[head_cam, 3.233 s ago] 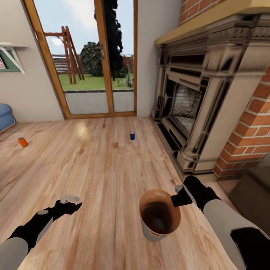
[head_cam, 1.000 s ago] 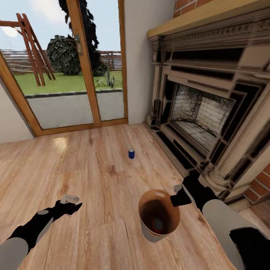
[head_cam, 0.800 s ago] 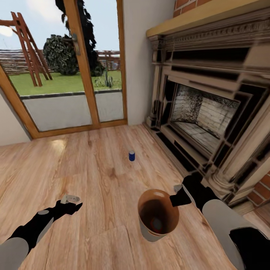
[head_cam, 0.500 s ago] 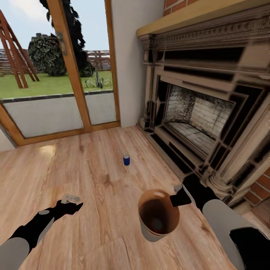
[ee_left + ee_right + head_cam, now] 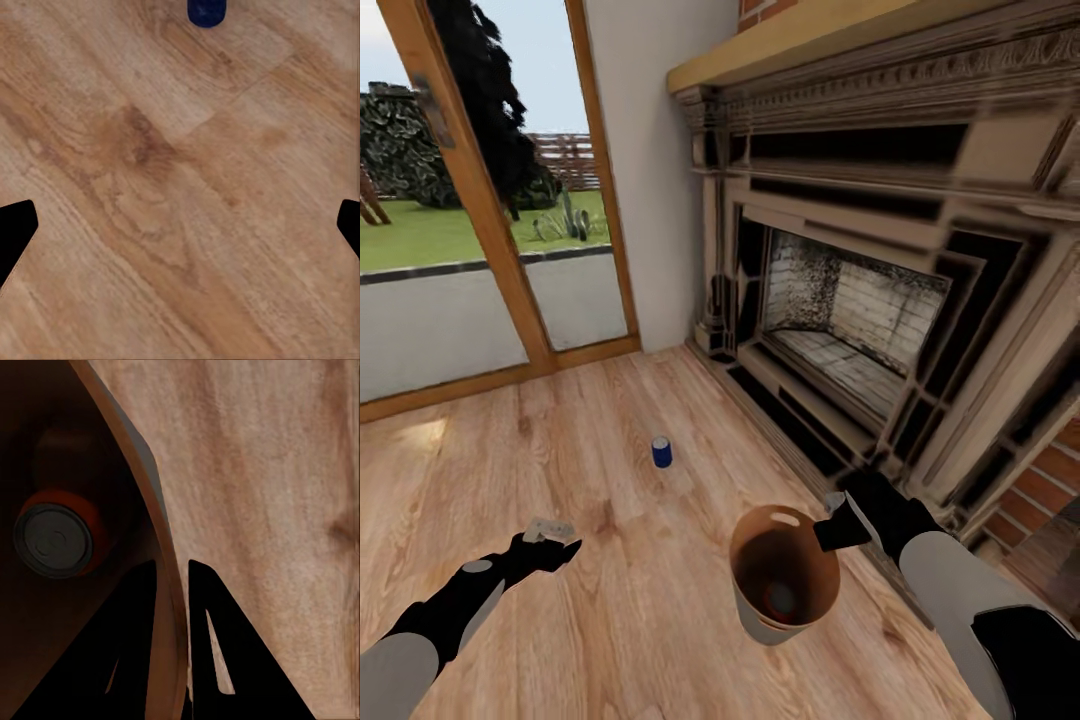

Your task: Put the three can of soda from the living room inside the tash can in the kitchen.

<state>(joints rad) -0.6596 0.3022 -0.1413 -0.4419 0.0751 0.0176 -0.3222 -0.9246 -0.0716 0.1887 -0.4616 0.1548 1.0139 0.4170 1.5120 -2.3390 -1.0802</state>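
A dark blue soda can (image 5: 661,452) stands upright on the wood floor ahead of me; its dark blue side (image 5: 205,10) also peeks in at the edge of the left wrist view. My right gripper (image 5: 832,528) is shut on the rim of the trash can (image 5: 784,592), a small tapered bucket held above the floor. Its fingers (image 5: 142,607) pinch the bucket wall (image 5: 154,510) from both sides. A red-orange soda can (image 5: 58,536) lies in the bottom of the bucket, seen as a can (image 5: 780,600) from the right wrist view. My left gripper (image 5: 550,535) is open and holds nothing, over bare floor.
A large stone and brick fireplace (image 5: 860,300) stands close on the right, its hearth edge (image 5: 800,420) just beyond the bucket. Wood-framed glass doors (image 5: 480,220) fill the back left wall. Open wood floor (image 5: 560,620) spreads to the left and in front.
The camera has moved forward and turned right: the doors slid left and the fireplace grew. The blue can now sits nearer and lower in view. Both arms keep their poses.
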